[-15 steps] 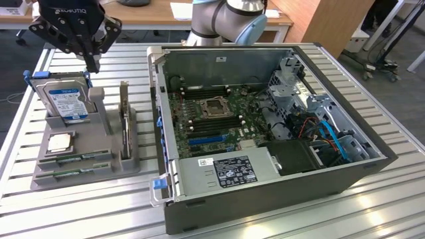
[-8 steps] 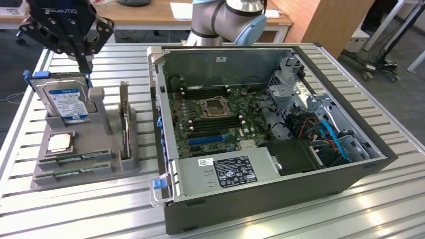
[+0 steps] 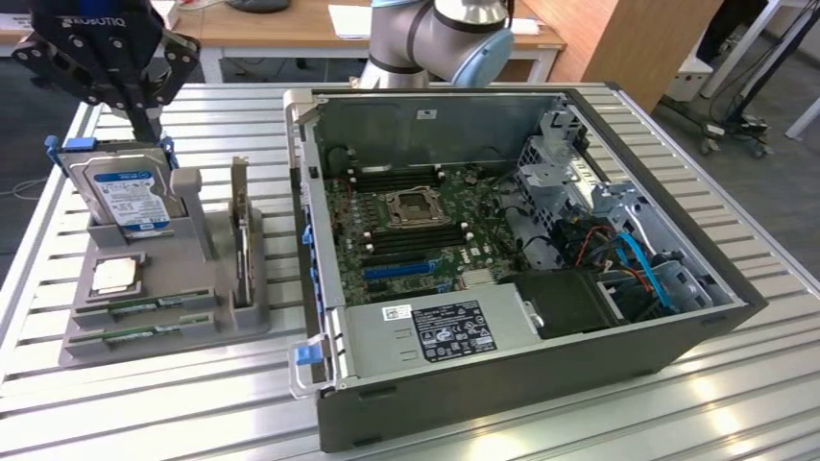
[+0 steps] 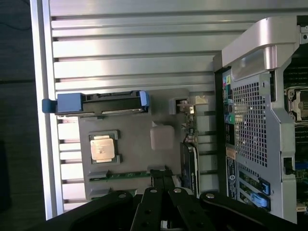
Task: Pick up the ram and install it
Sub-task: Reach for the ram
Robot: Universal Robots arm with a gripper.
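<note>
Two rams, thin green sticks, lie in slots at the front of a grey holder: one ram and a second just in front of it. In the wrist view a green ram edge shows on the holder. My black gripper hangs shut and holds nothing. It is high over the holder's far end, above the hard drive and well away from the rams. In the wrist view my gripper has its fingertips pressed together over the holder.
The holder also carries a square processor chip, an upright expansion card and the blue-railed hard drive. An open computer case lies to the exterior view's right, with its motherboard and memory slots exposed. Everything rests on a slatted aluminium table.
</note>
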